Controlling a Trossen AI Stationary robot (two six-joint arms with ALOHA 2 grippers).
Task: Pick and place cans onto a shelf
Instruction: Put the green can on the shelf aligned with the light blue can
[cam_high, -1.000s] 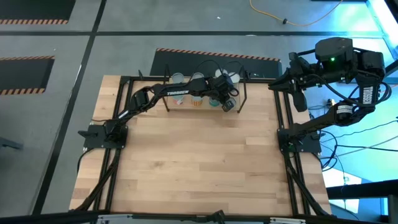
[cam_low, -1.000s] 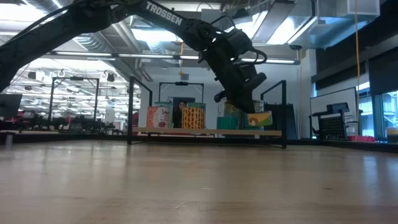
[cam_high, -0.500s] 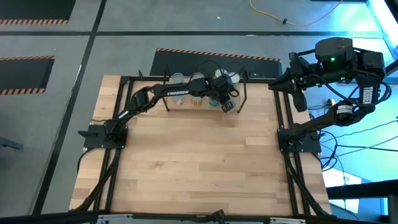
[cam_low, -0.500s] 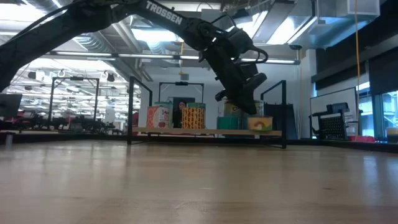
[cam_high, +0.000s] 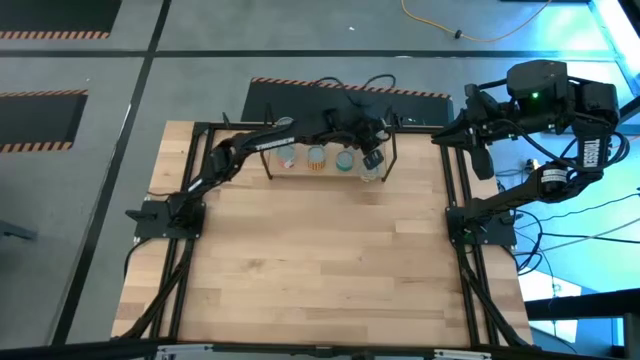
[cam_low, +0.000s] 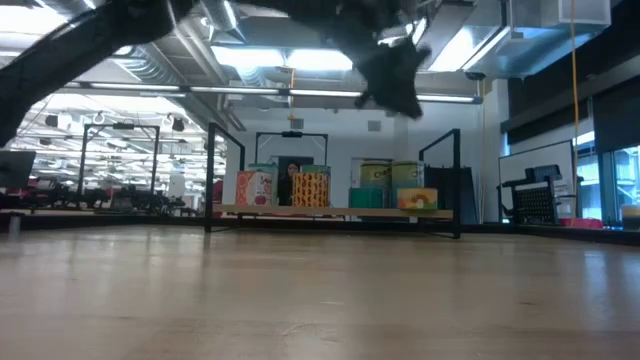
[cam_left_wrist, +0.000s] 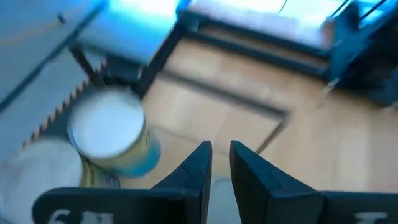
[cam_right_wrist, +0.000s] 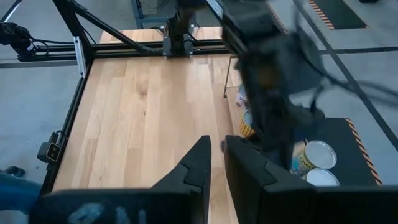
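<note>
The shelf (cam_high: 330, 173) stands at the table's far edge; its board (cam_low: 330, 211) carries several cans. Seen from above they form a row (cam_high: 317, 156), the rightmost (cam_high: 370, 171) at the right end. The low view shows a short yellow-green can (cam_low: 417, 198) standing at the board's right end. My left gripper (cam_high: 374, 154) hangs above the shelf's right end, clear of the cans (cam_low: 395, 85), slightly open and empty (cam_left_wrist: 220, 152). A white-topped can (cam_left_wrist: 109, 134) shows below it. My right gripper (cam_high: 441, 138) waits off the table's far right corner, slightly open and empty (cam_right_wrist: 217, 146).
More cans (cam_right_wrist: 317, 155) stand at the back of the shelf board. The shelf's upright wire loops (cam_low: 440, 160) rise at its ends. The wooden tabletop (cam_high: 320, 260) stretches bare from the shelf to the near edge.
The yellow-green can, tilted under my left gripper a second ago, was set down level on the shelf board's right end and stays there. My left gripper has let go of it, risen well above the shelf and drawn a little toward the far edge.
</note>
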